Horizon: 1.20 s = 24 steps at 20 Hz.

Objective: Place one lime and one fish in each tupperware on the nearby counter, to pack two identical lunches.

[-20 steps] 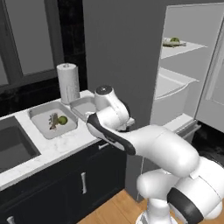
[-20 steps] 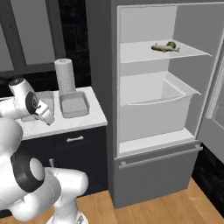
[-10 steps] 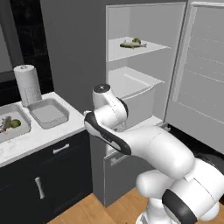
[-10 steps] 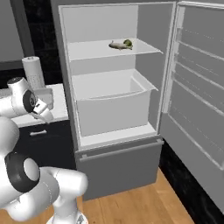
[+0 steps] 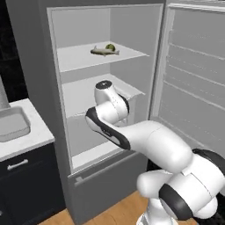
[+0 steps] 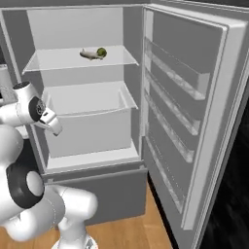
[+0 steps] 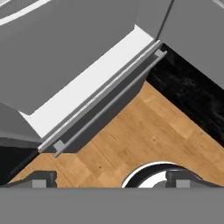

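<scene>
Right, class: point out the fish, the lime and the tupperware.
fish [image 5: 103,52], left base view, middle of its body.
lime [image 6: 101,51], right base view, its rounded front.
tupperware [image 5: 11,125], left base view, its bare inner floor.

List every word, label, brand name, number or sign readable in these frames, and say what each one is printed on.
None: no text is legible anywhere. The fridge, its door shelves, the drawer, the counter, the fish and lime, and the robot arm carry no print, labels or signs.
</scene>
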Motion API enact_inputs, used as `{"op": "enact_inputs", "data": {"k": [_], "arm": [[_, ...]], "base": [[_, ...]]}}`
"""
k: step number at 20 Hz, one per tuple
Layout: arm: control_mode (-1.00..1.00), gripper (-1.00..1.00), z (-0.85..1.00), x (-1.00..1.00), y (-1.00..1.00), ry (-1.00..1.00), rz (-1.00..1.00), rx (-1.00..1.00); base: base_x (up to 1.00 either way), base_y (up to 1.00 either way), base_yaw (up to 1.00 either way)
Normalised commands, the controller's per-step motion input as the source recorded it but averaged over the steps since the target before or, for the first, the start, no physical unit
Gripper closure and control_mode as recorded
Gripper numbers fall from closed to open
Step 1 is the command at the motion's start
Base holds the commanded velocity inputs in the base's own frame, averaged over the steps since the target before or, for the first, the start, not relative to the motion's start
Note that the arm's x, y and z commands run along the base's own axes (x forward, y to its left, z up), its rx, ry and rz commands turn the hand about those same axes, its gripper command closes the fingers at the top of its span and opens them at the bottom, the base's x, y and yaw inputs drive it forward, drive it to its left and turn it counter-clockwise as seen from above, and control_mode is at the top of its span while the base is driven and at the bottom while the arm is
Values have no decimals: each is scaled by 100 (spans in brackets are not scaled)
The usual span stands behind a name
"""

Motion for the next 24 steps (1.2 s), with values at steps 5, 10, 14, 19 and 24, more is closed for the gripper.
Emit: {"op": "enact_inputs", "data": {"k": [5, 10, 14, 19, 24], "arm": [[100, -100, 0, 0, 0, 0, 0, 0], [100, -100, 0, 0, 0, 0, 0, 0], [100, -100, 0, 0, 0, 0, 0, 0], [100, -100, 0, 0, 0, 0, 0, 0], [-100, -100, 80, 61, 0, -1, 0, 0]], "base": [[6, -19, 25], [83, -21, 2], [45, -87, 5], [84, -48, 3], [19, -1, 0]]}}
